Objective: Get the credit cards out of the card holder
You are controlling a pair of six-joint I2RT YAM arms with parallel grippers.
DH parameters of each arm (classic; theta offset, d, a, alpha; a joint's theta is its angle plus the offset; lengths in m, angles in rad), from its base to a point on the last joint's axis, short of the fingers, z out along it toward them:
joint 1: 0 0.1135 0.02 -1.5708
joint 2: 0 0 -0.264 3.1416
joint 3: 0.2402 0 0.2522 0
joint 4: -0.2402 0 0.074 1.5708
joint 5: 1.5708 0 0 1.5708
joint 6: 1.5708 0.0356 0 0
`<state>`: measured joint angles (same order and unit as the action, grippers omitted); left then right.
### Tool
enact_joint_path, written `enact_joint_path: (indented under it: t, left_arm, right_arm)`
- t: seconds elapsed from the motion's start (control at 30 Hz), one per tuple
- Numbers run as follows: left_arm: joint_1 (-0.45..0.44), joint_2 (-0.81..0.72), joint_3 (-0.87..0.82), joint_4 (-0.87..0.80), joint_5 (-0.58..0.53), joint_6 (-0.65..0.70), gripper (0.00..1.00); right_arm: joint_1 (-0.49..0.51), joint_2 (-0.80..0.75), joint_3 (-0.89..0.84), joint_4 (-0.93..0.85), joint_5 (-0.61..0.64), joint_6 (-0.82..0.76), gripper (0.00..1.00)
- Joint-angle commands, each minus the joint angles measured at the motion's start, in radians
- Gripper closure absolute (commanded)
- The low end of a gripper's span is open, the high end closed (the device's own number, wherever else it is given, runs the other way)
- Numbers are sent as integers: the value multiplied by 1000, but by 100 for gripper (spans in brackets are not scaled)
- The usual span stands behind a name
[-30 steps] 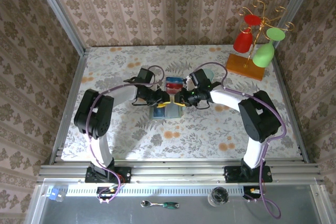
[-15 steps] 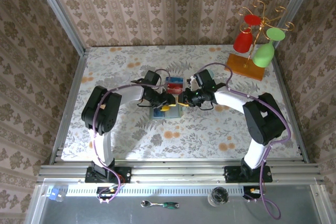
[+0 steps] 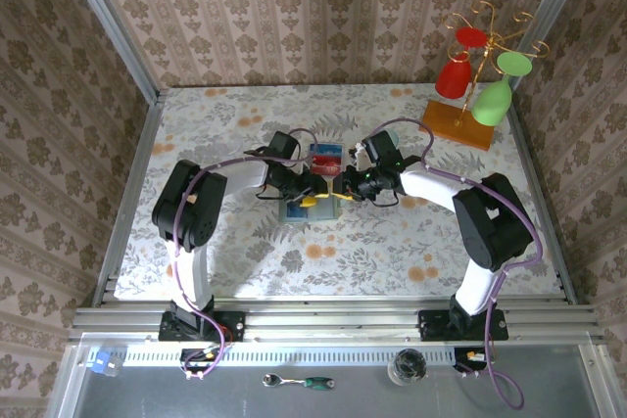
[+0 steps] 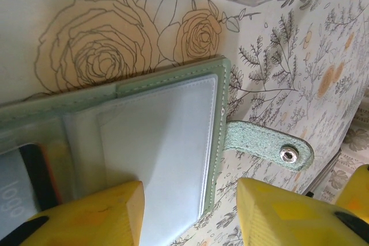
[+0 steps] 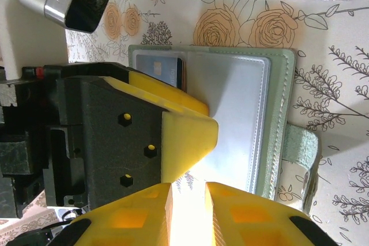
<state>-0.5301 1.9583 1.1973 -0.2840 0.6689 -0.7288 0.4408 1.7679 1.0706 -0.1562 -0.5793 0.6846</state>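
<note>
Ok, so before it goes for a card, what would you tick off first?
1. The holder lies open and flat: ok.
2. A card shows in a sleeve: ok.
3. That card fully in sight: not ok, the left finger hides part of it.
4. The left gripper has its jaws apart over the holder's edge: ok.
5. The right gripper has its fingers close together; whether it is pinching anything: cannot tell.
6. The strap is unsnapped and lying aside: ok.
</note>
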Motion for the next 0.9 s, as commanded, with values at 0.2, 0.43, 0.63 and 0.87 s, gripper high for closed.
enact_joint_path:
  t: [0.2,0.43,0.63,0.87]
  left_arm:
    - [67,-141,-95,26,-19,-8,54]
    - [158,-210,-188,25,-19,8,56]
    - [203,-228,-234,20,-10,29,59]
    - [213,-215,-246,34,8,35,72]
  right_arm:
    - [23,40,62,9,2,21,78]
    - [66,106,139,-9,2,31,78]
    - [100,159,205,-25,2,40,78]
    - [124,207,241,-37,2,51,78]
